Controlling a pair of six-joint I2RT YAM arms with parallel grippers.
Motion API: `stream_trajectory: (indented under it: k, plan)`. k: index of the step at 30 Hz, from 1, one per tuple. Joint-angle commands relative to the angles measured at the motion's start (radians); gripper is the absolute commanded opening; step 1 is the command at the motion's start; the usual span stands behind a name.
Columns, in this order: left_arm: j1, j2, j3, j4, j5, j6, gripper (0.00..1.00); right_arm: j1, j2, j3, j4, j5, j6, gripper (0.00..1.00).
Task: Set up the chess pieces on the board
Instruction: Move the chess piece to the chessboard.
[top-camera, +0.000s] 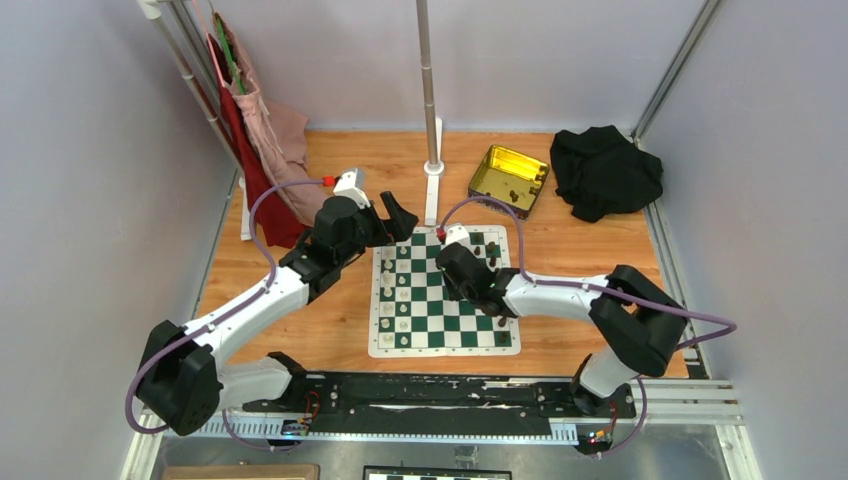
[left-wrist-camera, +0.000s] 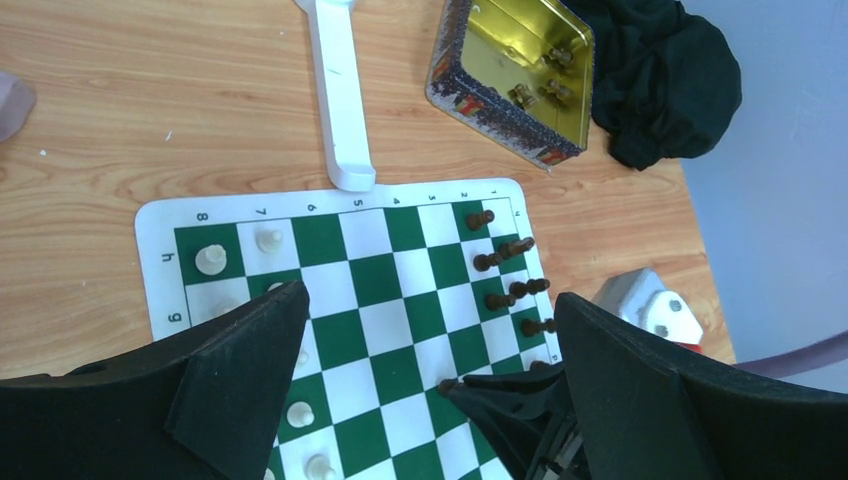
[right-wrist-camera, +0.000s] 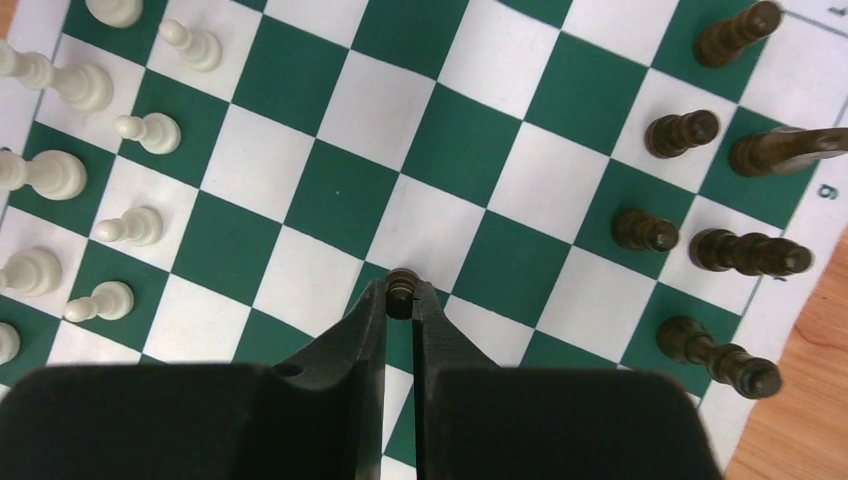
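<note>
- Wood shows all over the table (top-camera: 600, 262), and the board (top-camera: 445, 349) lies flat in the middle of the top view.
- Your right jaws (right-wrist-camera: 401, 300) are pinched on the head of one dark pawn (right-wrist-camera: 401, 284), low in the middle of the right wrist view. It is over the middle of the board, well apart from the rest.
- More dark chess pieces (right-wrist-camera: 682, 132) stand in two rows at the right side of that view. That is likely where this pawn should go.
- Lift it straight up first, so it clears the tops of the others.
- You hold it high on the head, so it may swing. Go slow.
- Put it in the middle of a free square, and let go only when it sits flat.
- The dark rows are close together, so come down from above, not from the side.
- Your left jaws (top-camera: 390, 225) are wide open and hold nothing. They hang over the board's upper left corner in the top view. Keep the two arms apart.
- Cream pieces (right-wrist-camera: 147, 130) stand along the left of the right wrist view.
- A gold tin (top-camera: 508, 180) with a few dark pieces inside sits past the board, near a black cloth (top-camera: 605, 170).
- A white pole foot (left-wrist-camera: 340, 110) touches the board's far edge.
</note>
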Motion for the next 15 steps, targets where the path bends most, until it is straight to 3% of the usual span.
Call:
stream_trajectory:
  k: [1, 15]
  plan:
    - [-0.011, -0.002, 0.000, 0.036, 0.003, 0.010, 1.00, -0.017, -0.078, -0.008, -0.033, 0.064, -0.014, 0.03]
    - [-0.015, -0.008, -0.004, 0.036, 0.004, 0.010, 1.00, -0.103, -0.134, -0.052, -0.125, 0.084, -0.017, 0.03]
